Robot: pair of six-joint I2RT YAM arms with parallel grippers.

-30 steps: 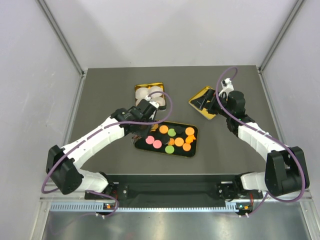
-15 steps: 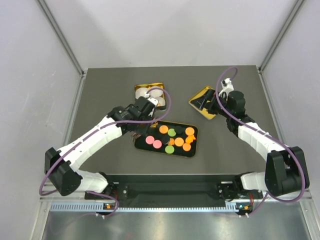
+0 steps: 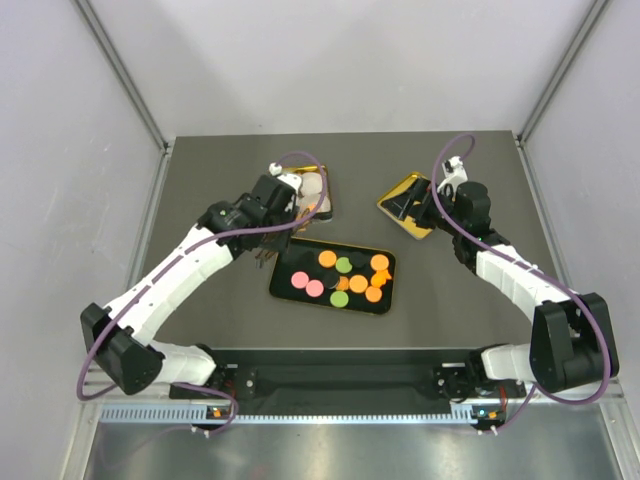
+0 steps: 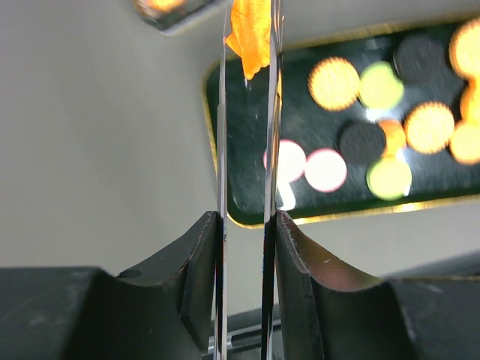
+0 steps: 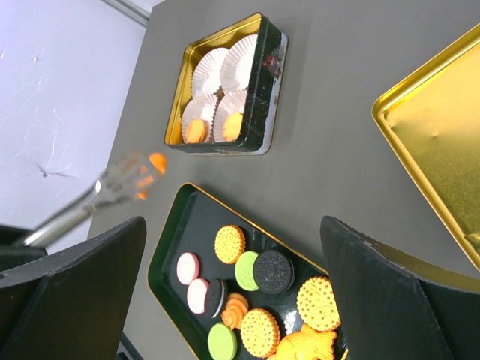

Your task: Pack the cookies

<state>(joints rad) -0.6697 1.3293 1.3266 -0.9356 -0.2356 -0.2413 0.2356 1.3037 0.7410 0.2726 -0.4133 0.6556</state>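
My left gripper (image 4: 246, 225) is clamped on the tongs (image 4: 247, 127), which pinch an orange cookie (image 4: 251, 30) between the tray (image 5: 193, 225) and the tin (image 5: 270, 82) toward the counter's far edge. Two paper cups (image 5: 210, 69) there hold cookies and two are bare. I count about ten cookies left on the tray. My right gripper (image 3: 422, 205) is spread wide and empty beside the gold lid (image 5: 435, 150).

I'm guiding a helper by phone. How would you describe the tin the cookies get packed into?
On the dark table, look behind the long black tray of loose cookies, on the left side. The tin there is small and square, gold inside, and alone holds white paper cups; the gold lid to the right is empty.
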